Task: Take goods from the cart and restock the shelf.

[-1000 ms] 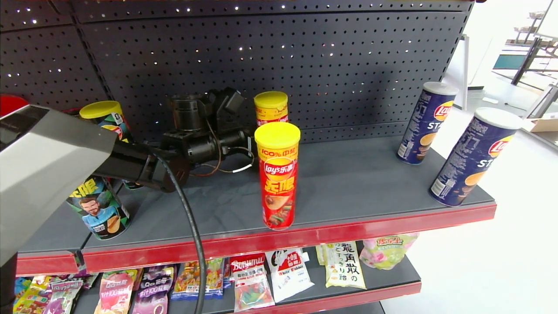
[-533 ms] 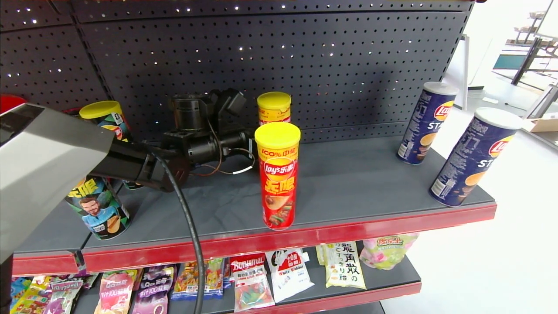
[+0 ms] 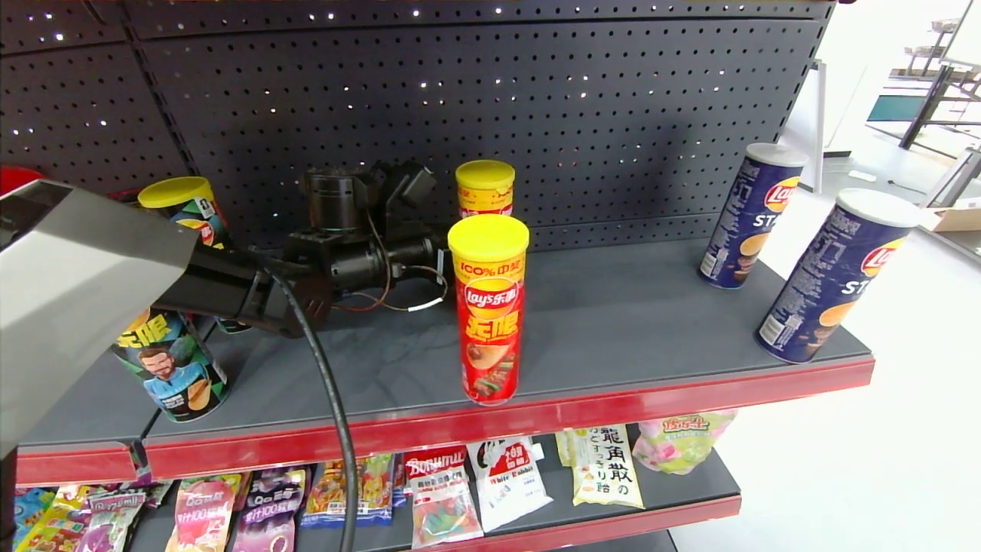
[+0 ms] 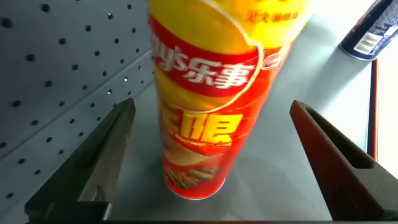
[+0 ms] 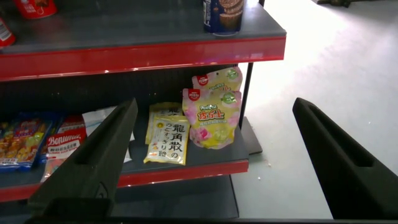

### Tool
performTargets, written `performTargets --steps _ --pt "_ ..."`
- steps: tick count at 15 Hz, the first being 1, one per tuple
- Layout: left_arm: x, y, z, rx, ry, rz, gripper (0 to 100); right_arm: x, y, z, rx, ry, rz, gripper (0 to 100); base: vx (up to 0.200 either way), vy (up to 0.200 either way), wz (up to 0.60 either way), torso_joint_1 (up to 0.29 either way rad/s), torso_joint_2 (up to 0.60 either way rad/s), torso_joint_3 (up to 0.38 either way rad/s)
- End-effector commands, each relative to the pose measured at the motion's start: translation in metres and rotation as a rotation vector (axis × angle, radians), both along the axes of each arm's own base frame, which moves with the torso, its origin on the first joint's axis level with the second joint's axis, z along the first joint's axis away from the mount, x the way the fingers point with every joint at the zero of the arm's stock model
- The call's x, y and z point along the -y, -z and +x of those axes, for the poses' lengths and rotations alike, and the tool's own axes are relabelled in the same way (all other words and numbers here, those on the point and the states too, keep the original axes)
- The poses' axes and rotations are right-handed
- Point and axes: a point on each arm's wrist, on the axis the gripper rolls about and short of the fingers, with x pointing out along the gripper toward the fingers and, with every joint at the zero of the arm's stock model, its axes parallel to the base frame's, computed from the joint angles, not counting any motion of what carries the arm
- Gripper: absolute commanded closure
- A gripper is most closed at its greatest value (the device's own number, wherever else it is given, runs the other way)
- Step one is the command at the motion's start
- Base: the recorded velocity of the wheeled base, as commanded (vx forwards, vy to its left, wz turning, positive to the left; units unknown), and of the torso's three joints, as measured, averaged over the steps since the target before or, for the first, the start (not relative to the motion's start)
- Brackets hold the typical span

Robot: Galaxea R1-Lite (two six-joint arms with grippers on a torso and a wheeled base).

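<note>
A red chip can with a yellow lid [image 3: 484,188] stands at the back of the grey shelf [image 3: 613,322], close to the pegboard. My left gripper [image 4: 211,112] is open, with one finger on each side of this can [image 4: 211,93] and a gap on both sides. A second red can [image 3: 488,307] stands nearer the shelf's red front edge and hides part of the left gripper in the head view. My right gripper [image 5: 214,106] is open with nothing in it, low in front of the lower shelf [image 5: 186,171].
Two blue cans [image 3: 751,215] [image 3: 835,276] stand at the shelf's right end. Two dark cans [image 3: 172,360] [image 3: 191,207] stand at the left beside my left arm. Snack bags [image 3: 460,491] lie on the lower shelf. The pegboard wall [image 3: 536,100] closes the back.
The back red can and my left arm have shifted slightly to the right along the shelf. The front can and the blue cans have not moved.
</note>
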Motion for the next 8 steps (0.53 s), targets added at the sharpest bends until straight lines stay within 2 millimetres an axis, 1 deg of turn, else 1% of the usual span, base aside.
performTargets --steps 1,4,5,6,7,8 --pt "-0.005 -0.005 -0.006 0.004 -0.009 0.0 0 0.0 0.0 0.0 -0.001 0.0 0.0 0 0.0 0.0 0.0 0.0 0.0 0.0" --pt "-0.022 -0.009 -0.021 -0.026 -0.038 0.012 0 0.0 0.0 0.0 -0.001 -0.002 0.0 0 0.0 0.0 0.0 0.0 0.0 0.0" --pt "-0.035 -0.015 -0.031 -0.045 -0.061 0.021 0 0.0 0.0 0.0 -0.001 -0.002 0.0 0 0.0 0.0 0.0 0.0 0.0 0.0" --pt "-0.035 -0.015 -0.031 -0.045 -0.061 0.021 0 0.0 0.0 0.0 -0.001 -0.002 0.0 0 0.0 0.0 0.0 0.0 0.0 0.0" --pt "-0.051 -0.025 -0.047 -0.059 -0.088 0.025 0 0.0 0.0 0.0 -0.001 0.0 0.0 0 0.0 0.0 0.0 0.0 0.0 0.0" --pt "-0.057 -0.028 -0.057 -0.07 -0.096 0.03 0 0.0 0.0 0.0 -0.001 -0.002 0.0 0 0.0 0.0 0.0 0.0 0.0 0.0"
